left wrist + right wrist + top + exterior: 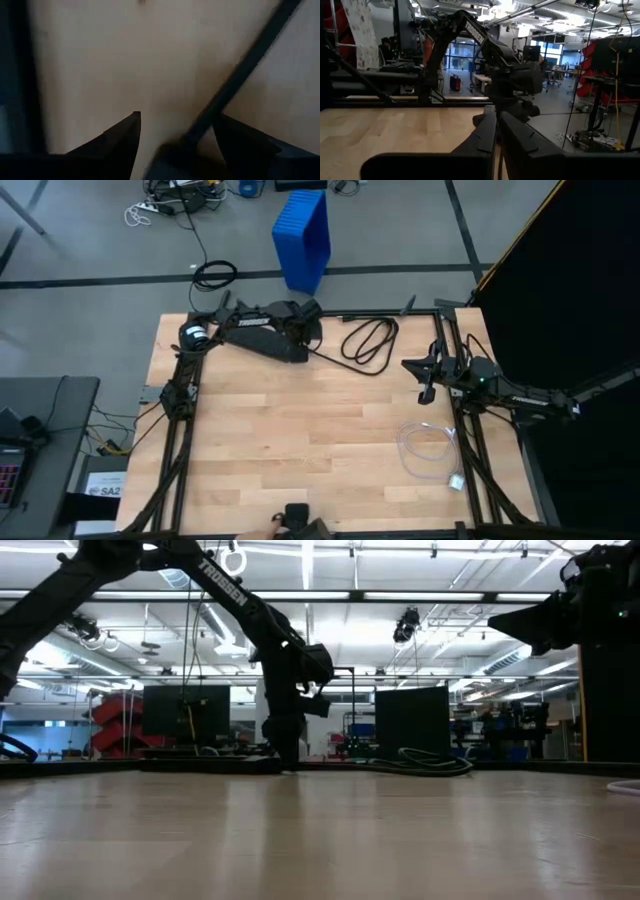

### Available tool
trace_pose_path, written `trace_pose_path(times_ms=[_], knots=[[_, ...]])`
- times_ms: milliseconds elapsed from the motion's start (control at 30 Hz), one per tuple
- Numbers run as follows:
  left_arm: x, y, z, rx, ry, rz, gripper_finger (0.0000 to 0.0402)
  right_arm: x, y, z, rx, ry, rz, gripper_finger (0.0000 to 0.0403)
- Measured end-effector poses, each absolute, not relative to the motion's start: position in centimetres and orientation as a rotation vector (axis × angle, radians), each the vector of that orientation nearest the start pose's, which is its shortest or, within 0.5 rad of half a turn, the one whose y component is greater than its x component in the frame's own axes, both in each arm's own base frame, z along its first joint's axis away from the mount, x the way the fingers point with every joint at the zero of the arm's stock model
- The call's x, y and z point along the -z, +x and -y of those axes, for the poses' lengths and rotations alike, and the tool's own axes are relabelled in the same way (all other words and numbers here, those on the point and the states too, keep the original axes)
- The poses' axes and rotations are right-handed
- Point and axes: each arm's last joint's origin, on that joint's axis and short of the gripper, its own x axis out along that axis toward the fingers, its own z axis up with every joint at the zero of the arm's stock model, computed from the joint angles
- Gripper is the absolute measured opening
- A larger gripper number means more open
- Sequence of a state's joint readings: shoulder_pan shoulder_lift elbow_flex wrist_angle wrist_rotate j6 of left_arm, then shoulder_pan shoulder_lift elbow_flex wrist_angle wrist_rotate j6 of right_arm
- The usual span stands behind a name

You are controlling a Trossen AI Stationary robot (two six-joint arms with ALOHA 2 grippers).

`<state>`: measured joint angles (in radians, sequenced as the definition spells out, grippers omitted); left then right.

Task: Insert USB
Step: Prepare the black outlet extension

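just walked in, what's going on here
The left gripper is down at the table's far edge, fingers open astride the black cord, which leads to a loose loop on the wood. The right gripper waits shut at the right side. The white USB cable lies untouched near the right front corner.

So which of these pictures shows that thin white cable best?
The high view: the USB cable lies looped on the table's right side, near the right arm's base. The low view shows only a pale sliver at its right edge. Neither wrist view shows it.

USB [432, 452] plug ends perhaps indistinct
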<state>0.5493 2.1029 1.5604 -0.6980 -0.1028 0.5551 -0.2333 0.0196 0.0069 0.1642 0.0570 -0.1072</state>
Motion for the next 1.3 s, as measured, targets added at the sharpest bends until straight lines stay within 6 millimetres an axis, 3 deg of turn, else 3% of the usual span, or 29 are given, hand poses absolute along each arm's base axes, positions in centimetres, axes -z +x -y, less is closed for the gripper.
trace_pose_path(times_ms=[133, 333, 400, 633, 1067, 1167, 1300], knots=[[-16.4, 36.3, -22.2, -0.192, 0.211, -1.344, 0.0191, -18.0, 9.4, 2.4, 0.298, -0.119, 0.136, 0.0004], [-16.4, 36.1, -22.1, -0.181, 0.203, -1.363, 0.0035, -18.0, 9.4, 2.4, 0.298, -0.12, 0.136, 0.0006], [-16.6, 36.0, -22.0, -0.193, 0.179, -1.367, 0.0012, -18.0, 9.4, 2.4, 0.298, -0.12, 0.136, 0.0004], [-16.4, 36.5, -20.4, -0.191, -0.011, -1.345, 0.0, -18.0, 9.4, 2.4, 0.298, -0.12, 0.135, 0.0001], [-16.0, 39.5, -10.3, -0.055, 0.025, -1.434, 0.0, -18.1, 9.4, 2.4, 0.298, -0.12, 0.14, 0.0002], [-16.8, 39.8, -9.3, -0.069, 0.07, -1.406, 0.0, -18.1, 9.4, 2.4, 0.298, -0.12, 0.141, 0.0001], [-19.6, 39.3, -9.3, -0.083, 0.108, -1.328, 0.0, -18.1, 9.4, 2.4, 0.298, -0.12, 0.141, 0.0004]])
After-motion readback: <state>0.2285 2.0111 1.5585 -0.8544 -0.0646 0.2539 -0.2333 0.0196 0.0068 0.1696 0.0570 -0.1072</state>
